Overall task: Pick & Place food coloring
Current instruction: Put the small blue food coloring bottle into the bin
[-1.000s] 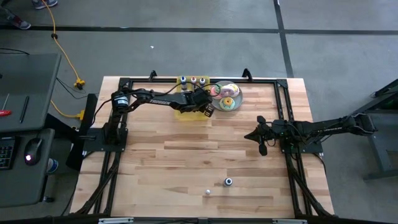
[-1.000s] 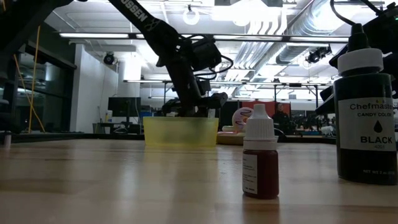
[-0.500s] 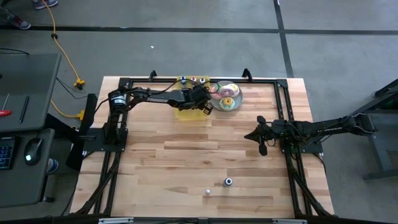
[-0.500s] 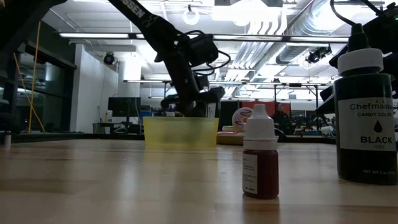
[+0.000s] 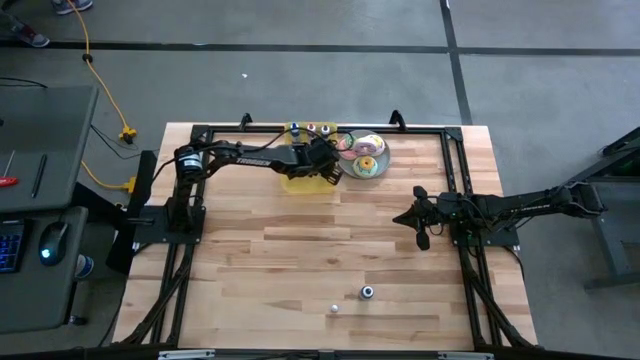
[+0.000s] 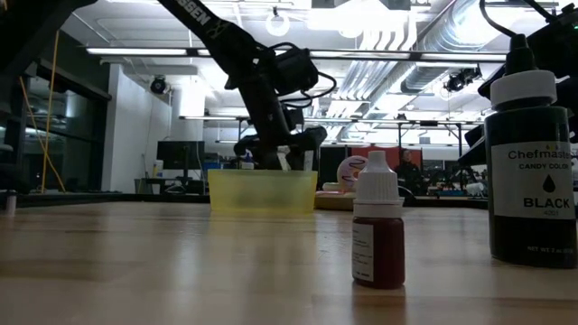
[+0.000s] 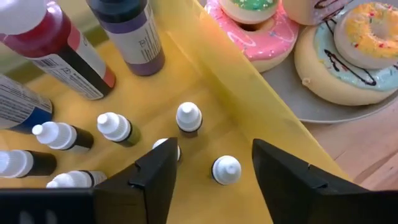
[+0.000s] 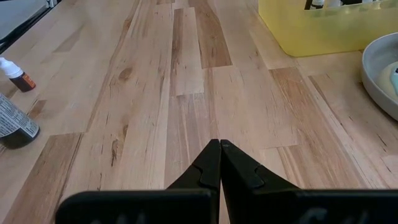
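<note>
over the far edge of the pale plank bench (image 5: 300, 260), the left arm reaches out level, its left gripper (image 7: 214, 163) poised above the translucent yellow tray (image 7: 249, 87) with fingers (image 7: 283, 171) spread and empty. tiny white-capped food coloring bottles (image 7: 188, 117) stand inside the tray among larger bottles cut off by the frame, beside a grey plate (image 7: 311, 106) of glossy frosted doughnuts (image 7: 357, 50). at the bench's right side the right gripper (image 8: 219, 149) hangs with fingers pressed together, while two more bottles (image 5: 367, 292) stand near the front edge.
</note>
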